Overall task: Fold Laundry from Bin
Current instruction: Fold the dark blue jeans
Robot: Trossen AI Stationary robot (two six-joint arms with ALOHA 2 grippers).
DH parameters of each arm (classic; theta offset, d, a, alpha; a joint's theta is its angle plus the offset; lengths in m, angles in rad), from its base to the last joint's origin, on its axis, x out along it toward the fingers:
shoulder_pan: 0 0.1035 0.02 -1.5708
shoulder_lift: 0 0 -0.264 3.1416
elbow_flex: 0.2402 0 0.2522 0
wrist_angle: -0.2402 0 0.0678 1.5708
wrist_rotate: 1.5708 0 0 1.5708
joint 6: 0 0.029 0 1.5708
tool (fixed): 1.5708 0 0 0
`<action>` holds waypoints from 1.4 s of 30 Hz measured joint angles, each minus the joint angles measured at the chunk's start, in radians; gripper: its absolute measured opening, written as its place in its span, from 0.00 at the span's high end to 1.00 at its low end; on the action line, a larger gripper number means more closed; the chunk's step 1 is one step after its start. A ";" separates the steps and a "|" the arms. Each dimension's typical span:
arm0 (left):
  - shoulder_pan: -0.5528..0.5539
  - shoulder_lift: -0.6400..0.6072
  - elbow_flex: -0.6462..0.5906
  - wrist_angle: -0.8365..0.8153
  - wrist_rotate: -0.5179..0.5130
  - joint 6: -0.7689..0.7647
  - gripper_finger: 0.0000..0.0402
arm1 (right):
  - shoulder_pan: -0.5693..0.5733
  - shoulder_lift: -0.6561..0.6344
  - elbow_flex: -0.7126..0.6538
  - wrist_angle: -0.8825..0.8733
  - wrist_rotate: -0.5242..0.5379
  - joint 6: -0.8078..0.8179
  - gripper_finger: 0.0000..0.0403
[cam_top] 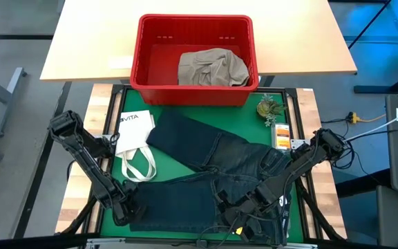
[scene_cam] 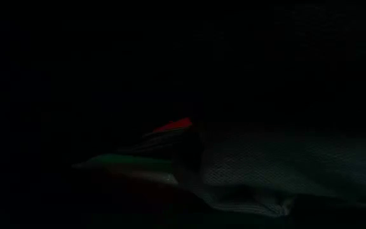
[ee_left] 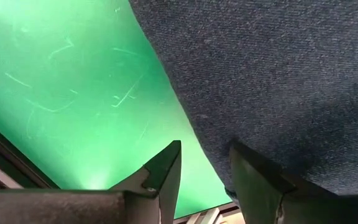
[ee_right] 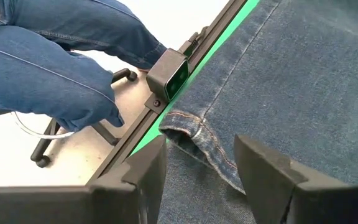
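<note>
Both jaws spread, my left gripper [ee_left: 204, 180] and right gripper [ee_right: 201, 168] sit over the jeans [cam_top: 206, 173] near-edge; closing shallow, I risk pinching one layer only.

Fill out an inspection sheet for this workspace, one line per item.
Surface: green mat, mostly covered by cloth.
Job's things: dark jeans spread across the mat; khaki garment in the red bin behind it.
Clutter: white tote bag left of the jeans; small plant and an orange item at the right.
Grippers: left end effector open at the jeans' near-left edge; right end effector open over a hem at the mat's near edge.
Cables: yellow cable on the floor at the right.
Surroundings: a person's denim-clad legs beside the table.
</note>
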 joint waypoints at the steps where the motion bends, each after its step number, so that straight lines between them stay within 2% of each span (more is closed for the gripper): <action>1: 0.000 0.000 0.000 0.000 0.000 0.000 0.67 | 0.000 0.000 0.000 0.000 0.000 0.000 0.53; 5: 0.000 0.000 0.000 0.000 0.000 0.006 0.67 | 0.000 0.000 0.000 0.000 0.000 0.000 0.53; 10: 0.000 0.000 0.000 0.016 -0.015 0.152 0.67 | 0.000 0.000 0.000 0.000 0.000 0.000 0.53; 13: 0.002 0.000 0.000 0.013 -0.035 0.182 0.66 | 0.001 0.000 0.000 0.000 0.000 0.001 0.53; 20: 0.009 0.000 0.000 0.010 -0.014 0.181 0.52 | 0.001 0.001 0.000 0.000 0.000 0.001 0.53; 24: 0.008 0.001 0.000 0.011 -0.039 0.175 0.46 | 0.001 0.001 0.000 0.000 0.000 0.002 0.53; 28: 0.005 0.027 0.000 0.011 -0.091 0.123 0.45 | 0.001 0.001 0.000 -0.001 0.000 0.002 0.53; 32: 0.001 0.070 0.000 0.011 -0.055 0.094 0.45 | 0.001 0.001 0.000 -0.001 0.000 0.003 0.53; 35: -0.010 0.107 0.001 0.015 -0.057 0.046 0.45 | 0.001 0.001 0.000 -0.001 0.000 0.003 0.53; 42: -0.014 0.128 0.004 0.015 -0.063 0.046 0.46 | 0.001 0.001 0.000 -0.001 0.000 0.003 0.53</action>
